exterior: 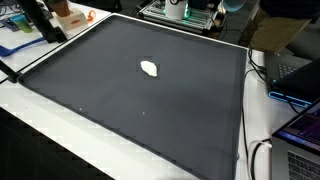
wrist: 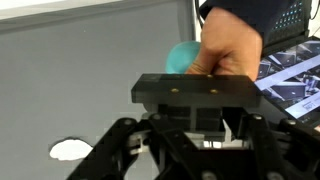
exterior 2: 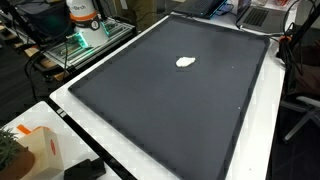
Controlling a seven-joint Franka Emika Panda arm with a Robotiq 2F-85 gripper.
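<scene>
In the wrist view my gripper (wrist: 196,128) fills the lower half of the picture. Its black linkages are spread wide and I see nothing between the fingers. A black block with two brass screws (wrist: 195,91) sits across the top of it. Just behind the block a person's hand (wrist: 228,45) holds a teal object (wrist: 183,57). A small white lump (wrist: 70,150) lies on the dark grey mat (wrist: 80,70) to the lower left. The lump (exterior: 150,69) (exterior 2: 186,62) shows in both exterior views, alone near the mat's middle. The gripper itself is out of sight in both exterior views.
The mat (exterior: 120,110) (exterior 2: 160,110) covers most of a white table (exterior: 40,140) (exterior 2: 110,150). The robot base (exterior: 185,10) (exterior 2: 85,15) stands at the far edge. Laptops and cables (exterior: 295,90) lie along one side. An orange-and-white box (exterior 2: 40,150) sits at a corner.
</scene>
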